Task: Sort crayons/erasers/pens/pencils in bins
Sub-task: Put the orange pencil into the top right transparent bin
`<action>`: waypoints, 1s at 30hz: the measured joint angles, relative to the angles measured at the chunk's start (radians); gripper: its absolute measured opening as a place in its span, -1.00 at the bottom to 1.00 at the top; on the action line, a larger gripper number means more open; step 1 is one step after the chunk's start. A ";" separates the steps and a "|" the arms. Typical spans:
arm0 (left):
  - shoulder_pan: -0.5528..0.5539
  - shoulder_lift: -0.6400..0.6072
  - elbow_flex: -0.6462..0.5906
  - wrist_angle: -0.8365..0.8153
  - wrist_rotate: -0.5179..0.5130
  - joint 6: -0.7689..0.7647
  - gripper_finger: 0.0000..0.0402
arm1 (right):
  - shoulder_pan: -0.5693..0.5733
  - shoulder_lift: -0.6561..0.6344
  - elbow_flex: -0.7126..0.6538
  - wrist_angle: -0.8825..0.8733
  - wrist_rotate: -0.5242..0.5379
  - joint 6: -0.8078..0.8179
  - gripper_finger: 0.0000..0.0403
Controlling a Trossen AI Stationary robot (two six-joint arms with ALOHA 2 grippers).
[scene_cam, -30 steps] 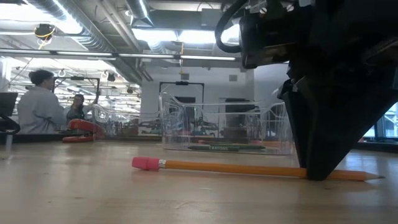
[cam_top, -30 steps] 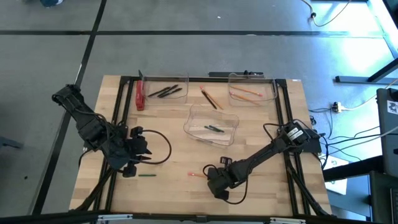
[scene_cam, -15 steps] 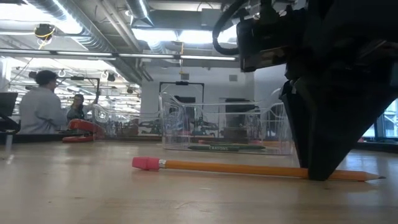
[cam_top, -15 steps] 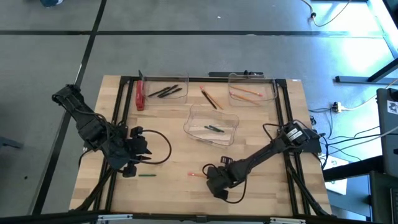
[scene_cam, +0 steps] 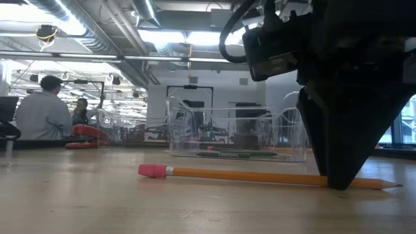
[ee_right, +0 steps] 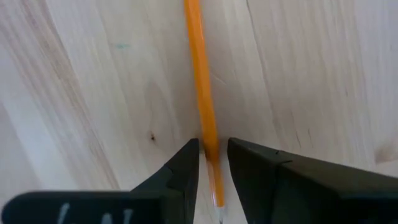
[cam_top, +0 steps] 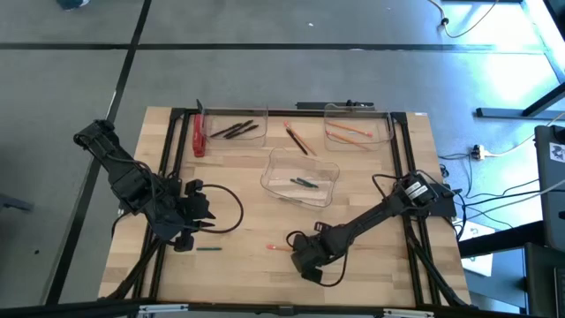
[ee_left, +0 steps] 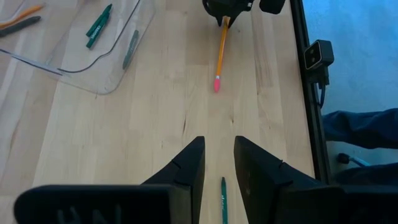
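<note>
An orange pencil [cam_top: 281, 249] lies flat on the table near the front middle, its pink eraser end [scene_cam: 153, 170] toward the table's left. My right gripper [ee_right: 212, 149] is down at the table, and its fingers stand narrowly apart on either side of the pencil near its point [scene_cam: 390, 185]. My left gripper [ee_left: 219, 146] hovers open over a green crayon [ee_left: 223, 198] that lies on the table [cam_top: 209, 249]. Three clear bins hold pens [cam_top: 234, 129], pencils [cam_top: 353, 131] and crayons [cam_top: 303, 183]. My right gripper's fingers [ee_right: 186, 163] come from above and lie across the pencil's shaft close to its point [ee_right: 209, 134]. The pencil lies flat on the table. I cannot tell whether the fingers touch it.
A loose pencil and a dark pen [cam_top: 298, 140] lie between the two far bins. A red object [cam_top: 199, 137] lies beside the left bin. A black cable [cam_top: 231, 208] loops near my left gripper. People show in the room behind [scene_cam: 42, 110].
In the low view, my right gripper's finger has shifted a little along the pencil toward its point. The pencil has stayed flat on the table where it was.
</note>
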 joint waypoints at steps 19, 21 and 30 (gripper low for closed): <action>0.000 0.000 0.000 0.000 -0.004 0.000 -0.61 | -0.007 -0.001 -0.001 0.019 0.029 -0.022 -0.47; 0.000 0.000 0.000 0.000 -0.004 0.000 -0.61 | -0.007 -0.001 -0.001 0.024 0.032 -0.042 -0.48; 0.000 0.000 0.000 0.000 -0.004 0.000 -0.61 | -0.010 -0.001 -0.001 0.026 0.035 -0.069 -0.75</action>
